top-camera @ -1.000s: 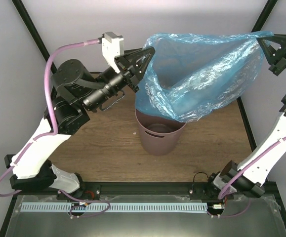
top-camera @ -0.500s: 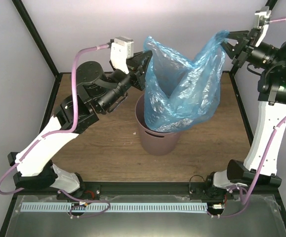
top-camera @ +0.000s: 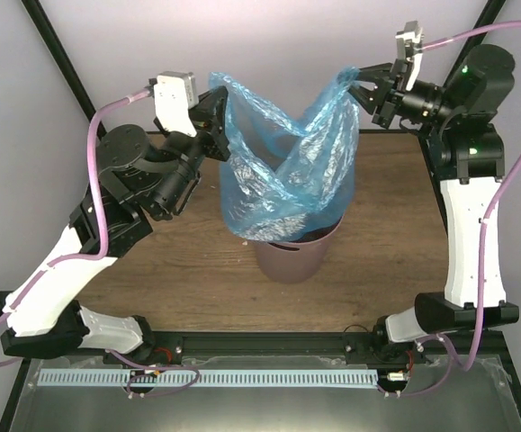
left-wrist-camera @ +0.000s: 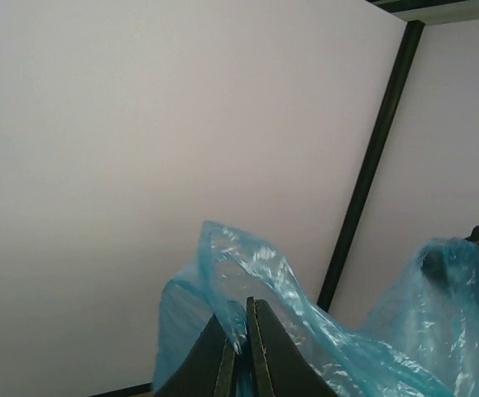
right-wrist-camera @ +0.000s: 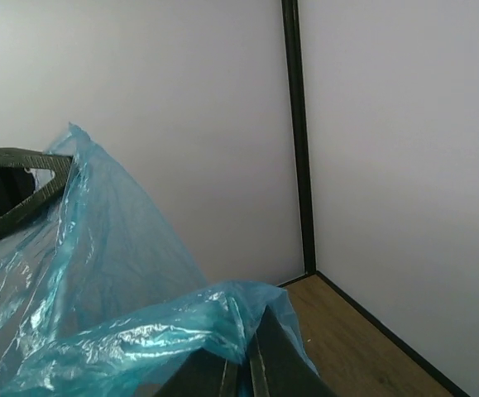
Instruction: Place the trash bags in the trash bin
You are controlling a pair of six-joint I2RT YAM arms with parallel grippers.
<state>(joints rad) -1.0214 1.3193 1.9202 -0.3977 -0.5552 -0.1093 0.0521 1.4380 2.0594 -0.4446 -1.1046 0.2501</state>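
Left gripper (top-camera: pixel 217 121): jaws pinched shut on the left upper edge of the trash bag (top-camera: pixel 287 171). The bag hangs slack between the two arms, above the middle of the bench (top-camera: pixel 179 270). Its lower end rests at the mouth of the trash bin (top-camera: pixel 296 256); how deep it reaches cannot be told. Right gripper (top-camera: pixel 363 90): closed on the right upper corner. Step in hand, as judged: feeding the bag down into the bin. The next move probably calls for lowering both arms together, drawn inward over the rim.

The trash bin (top-camera: pixel 291 256) stands on the wooden table (top-camera: pixel 179 261)
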